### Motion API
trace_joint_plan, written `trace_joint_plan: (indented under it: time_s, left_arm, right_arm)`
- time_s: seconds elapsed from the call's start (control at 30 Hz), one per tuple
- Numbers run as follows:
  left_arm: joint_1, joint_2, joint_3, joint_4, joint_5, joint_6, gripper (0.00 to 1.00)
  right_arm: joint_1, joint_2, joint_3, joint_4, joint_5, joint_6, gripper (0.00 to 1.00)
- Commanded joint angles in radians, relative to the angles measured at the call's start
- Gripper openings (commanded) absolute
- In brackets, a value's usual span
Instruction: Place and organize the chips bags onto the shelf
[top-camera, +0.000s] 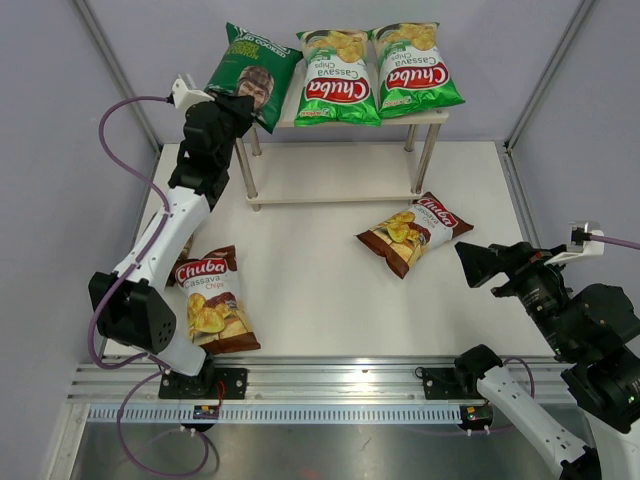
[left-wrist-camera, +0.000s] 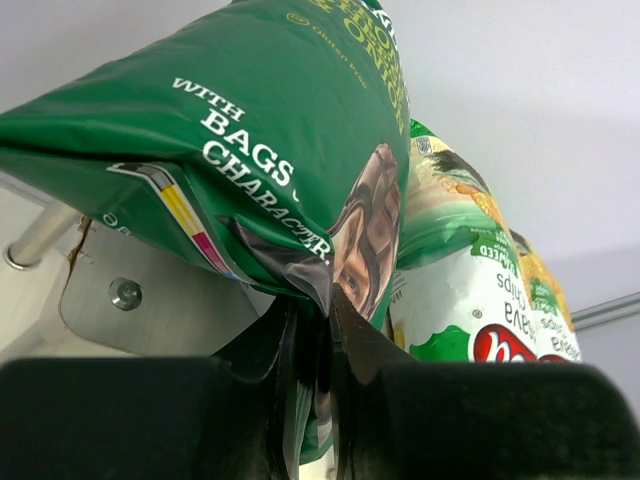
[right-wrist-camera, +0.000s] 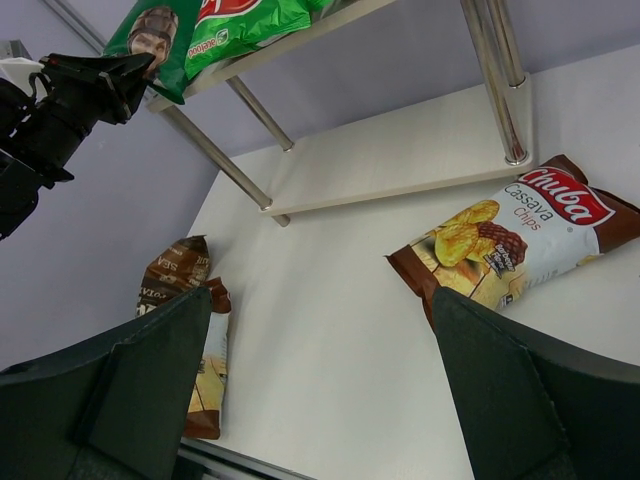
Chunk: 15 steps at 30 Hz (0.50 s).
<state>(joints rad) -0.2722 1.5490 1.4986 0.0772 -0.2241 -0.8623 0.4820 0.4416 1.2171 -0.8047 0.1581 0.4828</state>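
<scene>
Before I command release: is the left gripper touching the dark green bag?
Touching. The left wrist view shows the left gripper closed on the dark green bag at its lower edge, with no gap.

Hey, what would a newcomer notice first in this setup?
The left gripper pinches a corner of the dark green bag, a man's face on it, at the top left end of the shelf. Two bright green Chuba bags lie beside it; three brown-and-white Chuba bags lie on the table.
</scene>
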Motion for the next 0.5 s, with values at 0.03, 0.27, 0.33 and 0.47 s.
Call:
trace_joint_plan:
  time_s: [0.03,0.27,0.33,0.47]
  left_arm:
    - [-0.015,-0.015,0.023,-0.037,-0.055,-0.112,0.04]
    - [-0.033,0.017,0.071,-0.117,-0.087,-0.204,0.04]
    - [-0.047,0.019,0.069,-0.114,-0.103,-0.211,0.05]
    - [-0.070,0.028,0.080,-0.137,-0.152,-0.244,0.05]
  right_arm:
    - [-0.005,-0.009,0.009,0.047,-0.017,0.016,1.00]
    - [-0.005,-0.021,0.018,0.036,-0.011,0.016,0.99]
    - [-0.005,-0.027,0.015,0.038,-0.009,0.014,0.99]
    - [-0.005,-0.030,0.015,0.033,-0.008,0.017,1.00]
